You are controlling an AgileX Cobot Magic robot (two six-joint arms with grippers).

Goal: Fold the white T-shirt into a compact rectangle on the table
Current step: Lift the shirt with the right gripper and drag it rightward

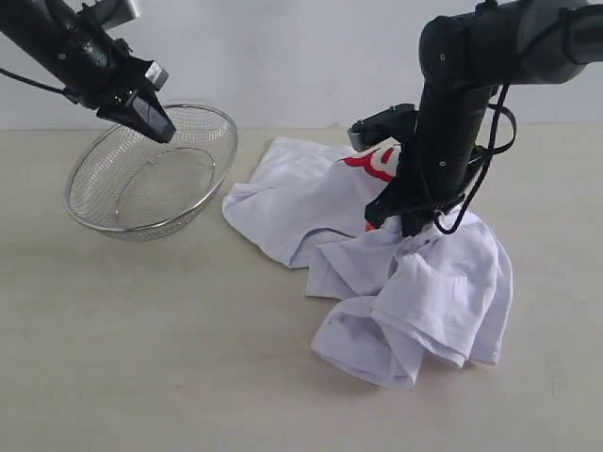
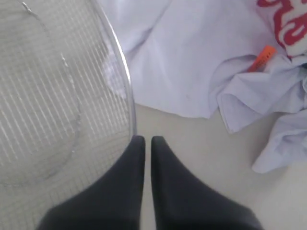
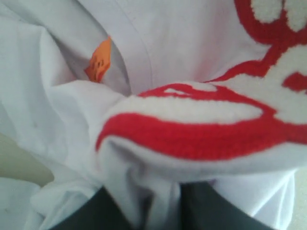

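The white T-shirt [image 1: 377,254] lies crumpled on the table [image 1: 141,358], right of centre, with red lettering [image 1: 369,162] showing at its far side. My right gripper [image 1: 413,222] is shut on a bunched fold of the shirt and holds it slightly raised; in the right wrist view the cloth [image 3: 158,201] fills the gap between the dark fingers, with the lettering [image 3: 192,134] and the orange neck tag [image 3: 98,61] close by. My left gripper [image 1: 158,122] hangs shut and empty above the basket's rim, its fingertips [image 2: 139,143] almost touching. The shirt [image 2: 192,62] and its tag [image 2: 262,57] show beyond them.
A round wire-mesh metal basket [image 1: 151,174] stands tilted at the back left, its rim [image 2: 125,76] just left of the shirt's edge. Pale wall runs behind the table.
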